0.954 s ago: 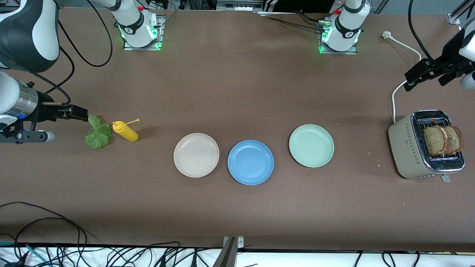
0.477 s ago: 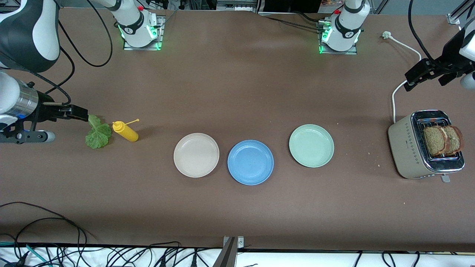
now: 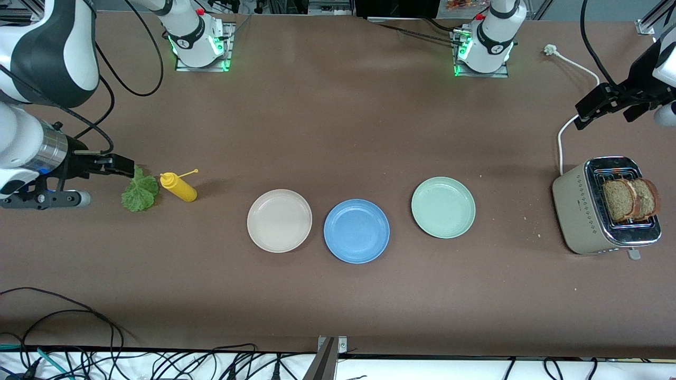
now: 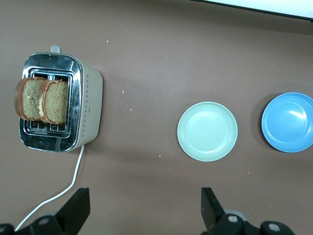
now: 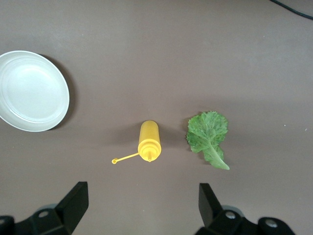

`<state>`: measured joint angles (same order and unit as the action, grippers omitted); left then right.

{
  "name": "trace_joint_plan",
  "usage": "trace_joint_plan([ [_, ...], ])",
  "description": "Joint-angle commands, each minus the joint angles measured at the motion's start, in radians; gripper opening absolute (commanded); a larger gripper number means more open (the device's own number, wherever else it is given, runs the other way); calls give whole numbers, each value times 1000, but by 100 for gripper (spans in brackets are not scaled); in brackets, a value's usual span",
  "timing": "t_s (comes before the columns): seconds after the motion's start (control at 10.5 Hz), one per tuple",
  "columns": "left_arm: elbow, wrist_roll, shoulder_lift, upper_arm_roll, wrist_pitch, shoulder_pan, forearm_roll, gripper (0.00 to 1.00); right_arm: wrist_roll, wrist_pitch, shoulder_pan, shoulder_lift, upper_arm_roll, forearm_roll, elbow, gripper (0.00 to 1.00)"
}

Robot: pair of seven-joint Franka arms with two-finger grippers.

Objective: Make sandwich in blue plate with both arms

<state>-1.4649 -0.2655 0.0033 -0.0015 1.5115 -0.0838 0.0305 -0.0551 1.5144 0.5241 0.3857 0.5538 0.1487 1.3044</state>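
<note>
Blue plate empty, centre of the front view, between beige-white plate and pale green plate. Bread slices upright in toaster, right edge. Lettuce leaf flat on tabletop, left side, beside yellow squeeze bottle.

Risks: thin limp leaf may slip or tear under a pinch; bottle close by, easily knocked. Slices sit together in the slots; pulling one may drag the toaster.

Right gripper over the leaf's edge, jaws wide, empty. Left gripper upper right, over the tabletop above the toaster, jaws wide, empty.
</note>
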Motion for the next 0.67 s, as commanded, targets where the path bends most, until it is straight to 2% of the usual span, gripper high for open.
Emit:
trace_joint_plan([
  [0.0, 31, 19, 9, 0, -28, -1, -6, 100, 4, 0, -3, 22, -23, 15, -10, 100],
  [0.57, 31, 19, 7, -2, -30, -2, -6, 100, -8, -3, -47, 24, -3, 78, -11, 100],
])
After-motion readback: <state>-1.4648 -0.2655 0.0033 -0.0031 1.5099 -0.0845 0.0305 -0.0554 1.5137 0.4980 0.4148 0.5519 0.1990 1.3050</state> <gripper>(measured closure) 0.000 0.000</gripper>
